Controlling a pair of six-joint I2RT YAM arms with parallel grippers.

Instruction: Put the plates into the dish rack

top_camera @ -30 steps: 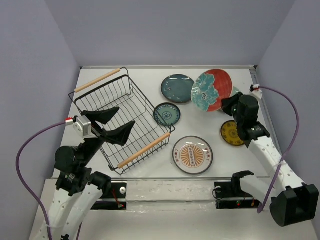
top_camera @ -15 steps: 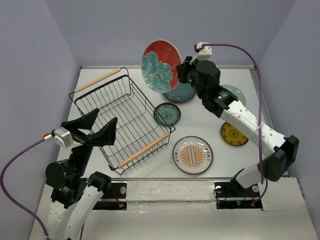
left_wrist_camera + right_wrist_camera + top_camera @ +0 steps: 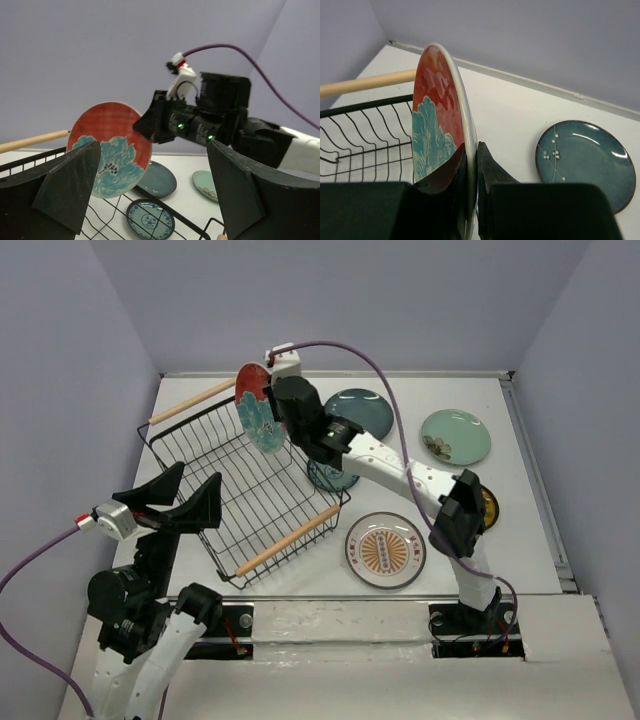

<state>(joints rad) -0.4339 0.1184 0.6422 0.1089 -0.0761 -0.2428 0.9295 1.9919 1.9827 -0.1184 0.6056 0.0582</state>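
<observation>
My right gripper (image 3: 275, 410) is shut on the rim of the red plate with the teal flower (image 3: 256, 408), holding it upright on edge over the far right side of the dish rack (image 3: 240, 490). In the right wrist view the fingers pinch the plate (image 3: 437, 125) at the gripper (image 3: 471, 146). My left gripper (image 3: 180, 498) hangs open and empty over the rack's near left side, and in the left wrist view the gripper (image 3: 152, 150) faces the held plate (image 3: 112, 147).
On the table lie the dark teal plate (image 3: 362, 412), pale mint plate (image 3: 455, 436), cream-orange plate (image 3: 385, 549), small patterned plate (image 3: 330, 475) under the right arm, and small yellow plate (image 3: 487, 508) behind its elbow. Wooden handles (image 3: 288, 540) top the rack's ends.
The right arm has swung the red plate left and up, from above the table's back middle to over the rack's far right side. The left gripper has stayed open, barely moving.
</observation>
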